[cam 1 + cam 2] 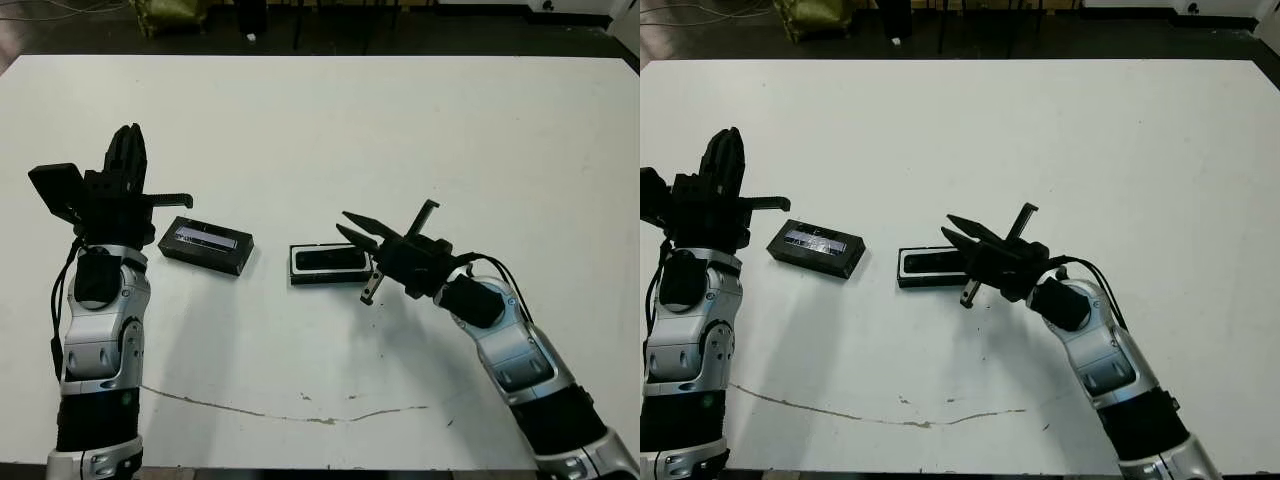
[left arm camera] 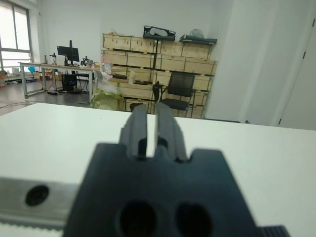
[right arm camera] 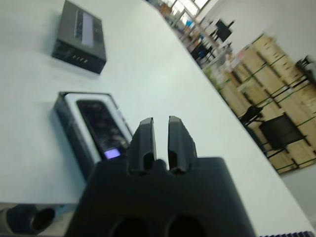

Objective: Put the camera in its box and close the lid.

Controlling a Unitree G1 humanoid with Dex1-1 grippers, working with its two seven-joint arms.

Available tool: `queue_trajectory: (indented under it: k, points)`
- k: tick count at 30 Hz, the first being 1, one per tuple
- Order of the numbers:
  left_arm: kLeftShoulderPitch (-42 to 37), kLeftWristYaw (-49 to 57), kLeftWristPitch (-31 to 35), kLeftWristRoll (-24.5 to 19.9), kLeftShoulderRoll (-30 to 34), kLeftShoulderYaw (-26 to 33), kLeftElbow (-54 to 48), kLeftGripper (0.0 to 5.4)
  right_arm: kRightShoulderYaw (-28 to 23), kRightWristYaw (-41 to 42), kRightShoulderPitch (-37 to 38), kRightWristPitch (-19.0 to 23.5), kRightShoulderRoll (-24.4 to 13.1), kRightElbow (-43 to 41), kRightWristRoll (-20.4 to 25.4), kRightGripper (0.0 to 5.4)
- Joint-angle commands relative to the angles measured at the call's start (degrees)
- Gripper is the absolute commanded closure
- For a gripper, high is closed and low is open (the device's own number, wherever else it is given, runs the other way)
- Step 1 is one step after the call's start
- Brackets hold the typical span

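Two black things lie near the middle of the white table (image 1: 400, 120), side by side but apart. The box (image 1: 327, 264) is on the right, and the camera (image 1: 329, 260) lies inside it, on the white lining. The lid (image 1: 206, 245) lies to the left of the box, flat on the table, with its grey strip facing up. The box is not covered.

My right gripper (image 1: 352, 229) is just to the right of the box, with its fingers pointing left over the right end of the box. In the head views these fingers look a little spread, with nothing between them. My right wrist view shows them better: the two fingers (image 3: 143, 138) stand almost together, with only a thin gap, and they hold nothing. The same view shows the camera in the box from close, with a small bluish-purple reflection on its glossy face, and the lid farther away. The head views do not show this reflection.

My left gripper (image 1: 127, 152) is raised at the left edge of the table, to the left of the lid and not touching it. Its fingers point to the far side. In my left wrist view the fingers (image 2: 139, 129) are nearly together and empty; that view shows only bare table and the room beyond, with shelves, a chair (image 2: 178, 90) and a desk.
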Motion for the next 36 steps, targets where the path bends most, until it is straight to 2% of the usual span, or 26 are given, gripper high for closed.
queue_trajectory:
  k: [1,8,12,18,24,29,36]
  points:
    - [0.95,0.20,0.72,-0.48,-0.31,0.36,0.84,5.40,1.06,1.99,2.32,5.09,-1.39,-2.61,-1.19,5.39]
    - [1.18,0.40,0.67,0.10,-0.12,0.24,0.45,5.40,1.25,3.88,5.07,8.90,-2.74,-4.18,-0.33,5.39]
    - [1.17,0.16,0.50,-0.12,-0.08,0.39,0.45,5.40,0.69,3.08,6.71,9.39,-3.71,-3.24,-0.92,5.39]
    - [0.98,-0.43,0.41,-0.21,0.20,0.43,0.90,5.40,-1.34,0.82,8.62,4.99,-5.28,0.87,-0.15,5.39]
    - [0.86,0.00,1.11,0.01,-0.10,0.35,0.55,5.40,-3.39,-0.32,9.47,5.35,-5.18,0.20,1.39,5.39]
    - [0.92,0.13,1.08,0.58,0.25,0.18,0.17,5.40,-8.60,-1.16,10.52,1.34,-3.52,-2.04,9.21,5.39]
    - [0.72,-0.45,0.86,1.00,1.10,0.05,0.15,5.40,-18.90,0.87,10.67,-3.33,-0.01,-5.79,28.18,5.39]
